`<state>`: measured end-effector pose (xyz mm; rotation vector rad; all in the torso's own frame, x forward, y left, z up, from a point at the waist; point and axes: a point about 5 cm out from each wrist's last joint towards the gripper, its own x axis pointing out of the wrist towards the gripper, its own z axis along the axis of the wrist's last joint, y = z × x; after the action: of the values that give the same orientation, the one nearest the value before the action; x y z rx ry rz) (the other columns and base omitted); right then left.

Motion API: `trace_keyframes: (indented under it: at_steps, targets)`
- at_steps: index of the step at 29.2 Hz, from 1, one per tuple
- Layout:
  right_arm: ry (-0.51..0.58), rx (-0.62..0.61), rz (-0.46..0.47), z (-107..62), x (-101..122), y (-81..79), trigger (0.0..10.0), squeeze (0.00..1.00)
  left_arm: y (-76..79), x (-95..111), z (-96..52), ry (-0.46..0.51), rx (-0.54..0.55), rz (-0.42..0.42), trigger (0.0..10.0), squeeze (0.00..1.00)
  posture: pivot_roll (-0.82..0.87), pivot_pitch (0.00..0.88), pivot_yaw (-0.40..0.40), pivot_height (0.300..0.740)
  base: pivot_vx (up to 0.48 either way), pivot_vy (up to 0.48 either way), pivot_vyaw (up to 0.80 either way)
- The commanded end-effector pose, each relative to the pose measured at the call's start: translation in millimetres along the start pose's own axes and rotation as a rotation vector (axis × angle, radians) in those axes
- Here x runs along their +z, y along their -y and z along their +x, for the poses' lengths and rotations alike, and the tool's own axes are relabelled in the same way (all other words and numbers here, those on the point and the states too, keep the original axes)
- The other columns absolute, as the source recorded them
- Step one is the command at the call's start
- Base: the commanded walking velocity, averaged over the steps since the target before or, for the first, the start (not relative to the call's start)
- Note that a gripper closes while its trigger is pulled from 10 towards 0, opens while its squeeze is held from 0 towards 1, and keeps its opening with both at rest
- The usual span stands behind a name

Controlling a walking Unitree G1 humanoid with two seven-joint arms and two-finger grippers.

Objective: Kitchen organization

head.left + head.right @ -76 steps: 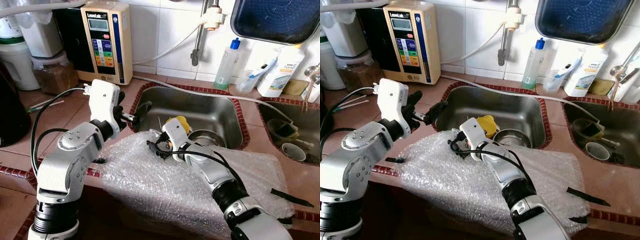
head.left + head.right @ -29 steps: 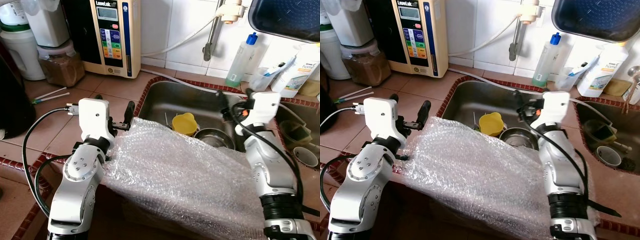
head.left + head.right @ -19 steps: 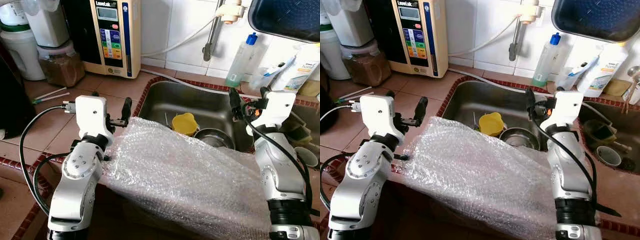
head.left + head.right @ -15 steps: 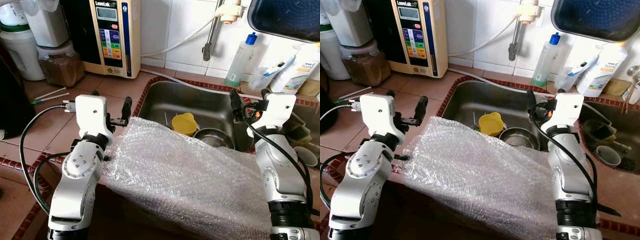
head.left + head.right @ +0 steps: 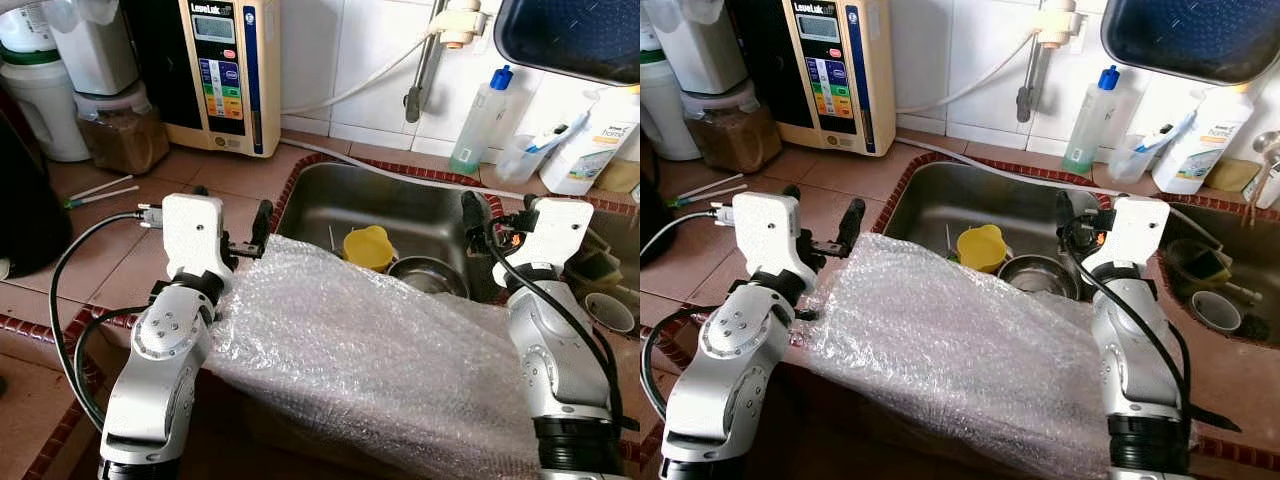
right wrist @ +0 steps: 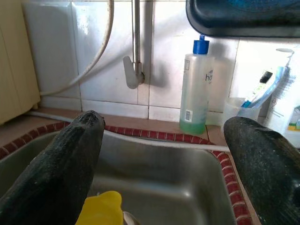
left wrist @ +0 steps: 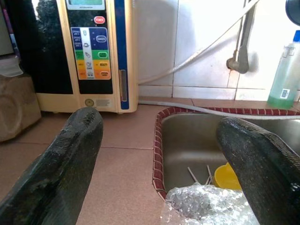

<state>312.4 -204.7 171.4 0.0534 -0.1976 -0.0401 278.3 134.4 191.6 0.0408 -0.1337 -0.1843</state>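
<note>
1. A big sheet of bubble wrap (image 5: 380,355) lies over the front edge of the counter (image 5: 110,240) and hangs down; its back edge reaches over the front rim of the steel sink (image 5: 400,215).
2. Left gripper (image 5: 230,235) is held above the counter at the sink's left corner, just beside the wrap's left corner; fingers are spread wide w/ nothing between them; in the left wrist view the wrap's corner (image 7: 206,206) shows low between the two fingers (image 7: 61,159), not gripped.
3. Right gripper (image 5: 1072,222) is held up over the right part of the sink; fingers also wide apart and empty; in the right wrist view they (image 6: 56,164) frame the tiled wall and the tap pipe (image 6: 136,42).
4. Inside the sink: a yellow cup (image 5: 368,247) and next to it a steel bowl (image 5: 428,275), partly hidden by the wrap.
5. At the wall, left of the sink, stands a cream water machine (image 5: 228,70) w/ a dark front, small display and coloured buttons; its brand text on top is too small to read.
6. Behind the sink, a clear bottle w/ blue cap (image 5: 483,120) holds green liquid; its label starts "ho", the rest is cut off; a white bottle (image 5: 595,140) at the far right has writing that is not clearly legible.
</note>
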Motion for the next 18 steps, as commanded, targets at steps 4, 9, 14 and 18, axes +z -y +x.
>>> trace_keyframes:
  at_steps: [4,9,14,18]
  targets:
    - [-0.024,-0.054,0.021,-11.4,-9.2,2.2,10.0,0.00,2.6,-5.6,4.5,-0.043,-0.048,-0.002,10.0,0.00,0.08,0.000,0.029,0.740,0.000,0.000,0.00]
    - [-0.029,-0.125,0.037,-21.0,-17.0,4.0,10.0,0.00,5.7,-6.1,10.5,-0.073,-0.122,0.015,10.0,0.00,0.08,0.000,0.089,0.740,0.000,0.000,0.00]
    - [-0.032,-0.138,0.042,-25.0,-19.6,2.4,10.0,0.00,5.0,-4.6,14.3,-0.074,-0.147,0.025,10.0,0.00,0.07,0.000,0.101,0.740,0.000,0.000,0.00]
    - [-0.033,-0.133,0.034,-24.2,-19.3,2.1,10.0,0.00,5.7,-4.8,15.5,-0.073,-0.147,0.020,10.0,0.00,0.07,0.000,0.085,0.740,0.000,0.000,0.00]
